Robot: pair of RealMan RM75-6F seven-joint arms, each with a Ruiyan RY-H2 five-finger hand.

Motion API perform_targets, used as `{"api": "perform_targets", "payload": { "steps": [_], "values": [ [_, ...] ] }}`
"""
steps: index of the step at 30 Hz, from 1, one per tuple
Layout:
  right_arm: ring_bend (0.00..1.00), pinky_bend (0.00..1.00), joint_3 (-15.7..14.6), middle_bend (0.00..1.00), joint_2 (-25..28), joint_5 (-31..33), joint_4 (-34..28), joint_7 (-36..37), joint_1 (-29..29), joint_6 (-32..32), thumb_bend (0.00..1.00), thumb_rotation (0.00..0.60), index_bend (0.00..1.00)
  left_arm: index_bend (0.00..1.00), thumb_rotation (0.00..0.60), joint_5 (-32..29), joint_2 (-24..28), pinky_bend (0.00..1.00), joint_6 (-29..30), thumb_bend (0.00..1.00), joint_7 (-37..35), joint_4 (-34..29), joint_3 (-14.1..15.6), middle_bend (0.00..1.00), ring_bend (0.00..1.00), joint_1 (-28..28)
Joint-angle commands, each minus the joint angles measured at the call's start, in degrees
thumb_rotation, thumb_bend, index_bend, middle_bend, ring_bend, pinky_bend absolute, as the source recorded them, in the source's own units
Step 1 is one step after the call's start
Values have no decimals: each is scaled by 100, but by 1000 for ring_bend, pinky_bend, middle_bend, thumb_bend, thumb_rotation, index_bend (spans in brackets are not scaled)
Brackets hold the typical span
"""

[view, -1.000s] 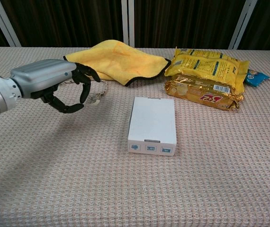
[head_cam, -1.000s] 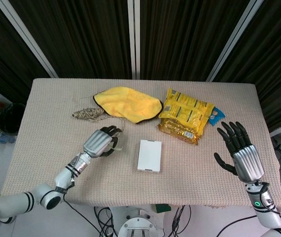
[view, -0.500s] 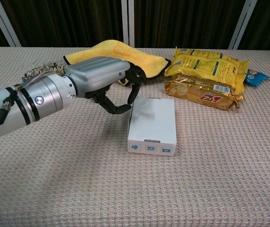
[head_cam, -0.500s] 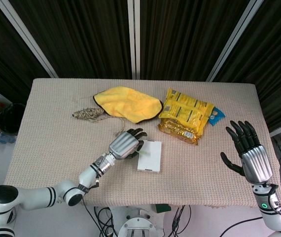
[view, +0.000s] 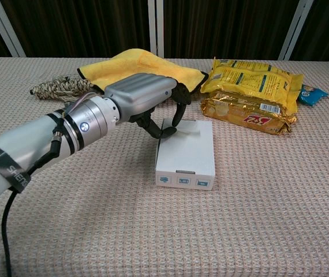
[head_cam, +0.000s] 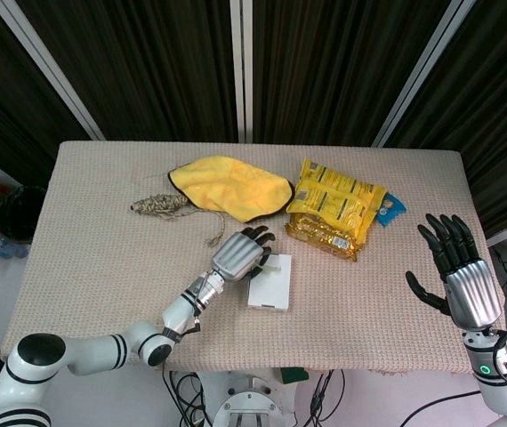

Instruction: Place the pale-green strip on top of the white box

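Reaching farther, left robot hand (view: 153,107) now overhangs white box (view: 186,154).

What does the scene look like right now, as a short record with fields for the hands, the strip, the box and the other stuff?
left hand: over far left corner of white box, pinching pale-green strip
pale-green strip: lies over the box's far end, not released
right hand: raised, open, over the table's right side
other items: yellow cloth, yellow snack packs, blue packet, twine bundle
table: beige woven cover

White box (view: 186,151) lies flat at table centre, printed end facing near. Pale-green strip (view: 189,131) rests on its far-left top, pinched by fingers.
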Motion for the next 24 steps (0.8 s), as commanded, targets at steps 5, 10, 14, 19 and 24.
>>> {"api": "perform_targets", "payload": {
  "steps": [5,10,14,19,24],
  "values": [
    [0,0,7,0,9,-10,-21,-8,4,-4,318,600,0,633,600,0,-80,303,109,417,15,7,-68,262,148,-75],
    [0,0,-11,0,5,-29,-25,-13,-3,-13,317,600,0,633,600,-94,-150,304,64,417,24,47,-98,264,148,-125],
    [0,0,-8,0,11,-21,-16,4,-13,-3,317,600,0,632,600,-160,-186,304,7,417,47,97,-81,264,148,-147],
    [0,0,-2,0,9,6,5,36,-15,-16,317,600,0,632,600,-164,-248,304,-8,417,-13,149,-51,264,148,-173],
    [0,0,9,0,13,26,22,67,-22,-6,317,600,0,627,600,-168,-284,303,-26,417,-28,227,-36,264,148,-206]
  ]
}}
